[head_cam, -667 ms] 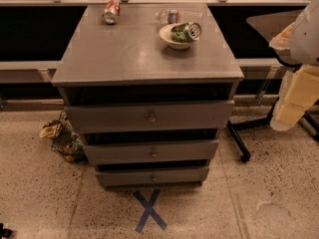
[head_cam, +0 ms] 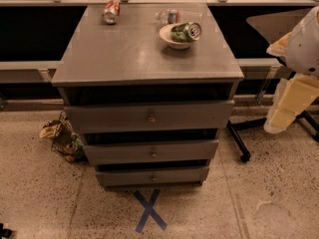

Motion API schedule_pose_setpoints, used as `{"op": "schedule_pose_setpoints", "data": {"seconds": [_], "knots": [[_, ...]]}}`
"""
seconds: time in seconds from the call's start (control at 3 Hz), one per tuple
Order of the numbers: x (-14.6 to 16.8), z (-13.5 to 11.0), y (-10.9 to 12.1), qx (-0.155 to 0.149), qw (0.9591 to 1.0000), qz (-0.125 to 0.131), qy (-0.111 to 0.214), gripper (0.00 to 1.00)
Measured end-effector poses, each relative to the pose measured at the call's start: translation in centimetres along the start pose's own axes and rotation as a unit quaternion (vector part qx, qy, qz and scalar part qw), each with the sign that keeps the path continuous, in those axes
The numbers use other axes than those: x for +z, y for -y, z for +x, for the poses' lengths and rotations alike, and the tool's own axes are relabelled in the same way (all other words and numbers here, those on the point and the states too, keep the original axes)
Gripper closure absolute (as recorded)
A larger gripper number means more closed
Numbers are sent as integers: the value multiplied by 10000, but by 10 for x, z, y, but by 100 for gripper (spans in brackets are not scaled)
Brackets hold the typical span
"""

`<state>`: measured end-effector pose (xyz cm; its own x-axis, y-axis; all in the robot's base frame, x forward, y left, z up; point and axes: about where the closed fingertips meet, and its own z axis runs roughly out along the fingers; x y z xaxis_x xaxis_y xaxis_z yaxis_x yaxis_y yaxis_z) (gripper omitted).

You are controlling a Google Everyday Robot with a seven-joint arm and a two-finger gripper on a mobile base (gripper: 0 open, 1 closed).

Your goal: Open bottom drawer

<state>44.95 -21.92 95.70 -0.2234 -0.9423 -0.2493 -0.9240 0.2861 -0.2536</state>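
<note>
A grey cabinet point(head_cam: 144, 54) with three drawers stands in the middle of the camera view. The bottom drawer point(head_cam: 124, 177) is the lowest, narrowest grey front with a small round knob point(head_cam: 153, 178) at its centre, just above the floor. It sits close in under the middle drawer point(head_cam: 119, 152). The top drawer point(head_cam: 109, 117) is the widest. My arm comes in from the right edge, white above and cream below. My gripper point(head_cam: 284, 111) hangs at the right of the cabinet, about level with the top drawer and well away from the bottom drawer's knob.
On the cabinet top are a white bowl point(head_cam: 169, 40) holding a green can point(head_cam: 185, 31), a red can point(head_cam: 110, 11) and a clear bottle point(head_cam: 172, 17). A wire basket with rubbish point(head_cam: 64, 139) sits on the floor at left. A black chair base point(head_cam: 239, 141) is at right. A blue tape cross point(head_cam: 149, 210) marks the floor in front.
The cream part of my arm has shifted slightly down and left. The cabinet and its drawers have not moved.
</note>
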Motion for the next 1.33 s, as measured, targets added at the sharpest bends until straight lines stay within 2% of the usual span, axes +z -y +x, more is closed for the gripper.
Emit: {"op": "schedule_pose_setpoints", "data": {"seconds": [0.33, 0.67, 1.0, 1.33], "knots": [[59, 9, 10, -191, 9991, 20, 370, 0], [116, 3, 23, -925, 9942, 280, 469, 0], [176, 6, 32, -1520, 9872, 353, 335, 0], [248, 24, 21, -1922, 9813, 11, 133, 0]]}}
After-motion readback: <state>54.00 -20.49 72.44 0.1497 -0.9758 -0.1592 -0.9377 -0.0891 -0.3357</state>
